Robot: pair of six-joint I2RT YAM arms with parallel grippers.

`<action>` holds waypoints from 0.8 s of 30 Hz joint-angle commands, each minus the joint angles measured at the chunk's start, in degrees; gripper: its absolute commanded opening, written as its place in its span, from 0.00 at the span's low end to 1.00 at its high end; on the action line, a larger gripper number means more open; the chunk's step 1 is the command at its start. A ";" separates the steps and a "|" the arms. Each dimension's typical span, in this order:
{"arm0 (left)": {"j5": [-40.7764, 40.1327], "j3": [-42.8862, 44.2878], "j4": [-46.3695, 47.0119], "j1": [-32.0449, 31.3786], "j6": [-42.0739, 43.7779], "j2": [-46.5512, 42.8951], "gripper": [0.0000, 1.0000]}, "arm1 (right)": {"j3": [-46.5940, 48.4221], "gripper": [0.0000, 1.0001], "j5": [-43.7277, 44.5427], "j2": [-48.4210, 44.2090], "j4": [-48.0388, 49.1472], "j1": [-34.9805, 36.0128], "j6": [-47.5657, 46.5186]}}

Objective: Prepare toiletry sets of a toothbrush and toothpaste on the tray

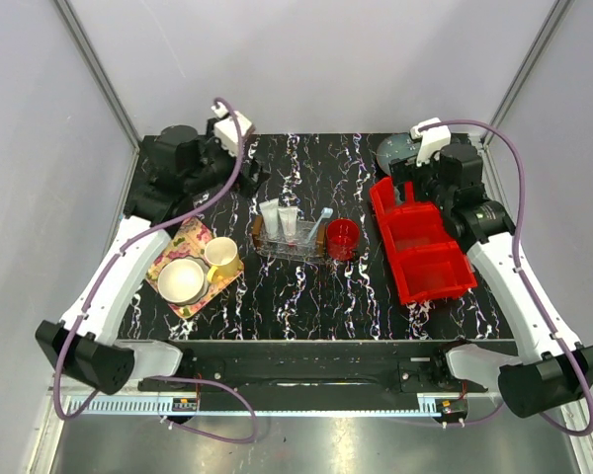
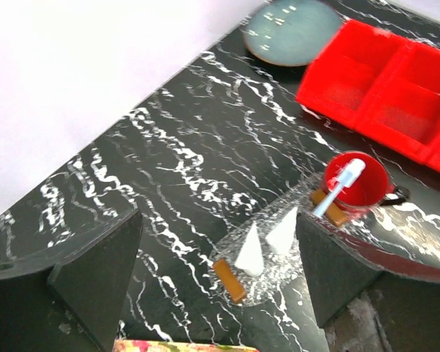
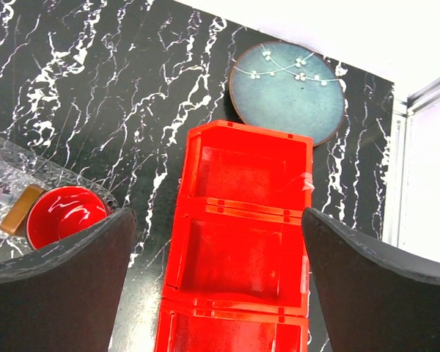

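The clear tray (image 1: 289, 243) with brown end handles sits mid-table. Two white toothpaste tubes (image 1: 270, 219) (image 1: 291, 223) stand in its left part. The pale toothbrush (image 1: 319, 224) leans in its right end, its head sticking out toward a red cup (image 1: 343, 238). In the left wrist view the tubes (image 2: 251, 253), toothbrush (image 2: 338, 188) and tray (image 2: 229, 280) lie between and beyond my open fingers. My left gripper (image 1: 245, 176) is open and empty, behind and left of the tray. My right gripper (image 1: 403, 188) is open and empty, over the red bin (image 3: 242, 242).
A red compartment bin (image 1: 420, 252) stands at the right, with a blue-grey plate (image 3: 287, 92) behind it. A flowery tray (image 1: 174, 247) at the left holds a bowl (image 1: 182, 280) and a yellow mug (image 1: 221, 254). The red cup (image 3: 62, 216) touches the clear tray's right end.
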 commanded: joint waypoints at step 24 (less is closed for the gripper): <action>-18.93 -23.02 19.50 16.28 -17.36 -18.53 0.99 | -0.97 1.00 13.64 -6.35 11.91 -0.21 0.05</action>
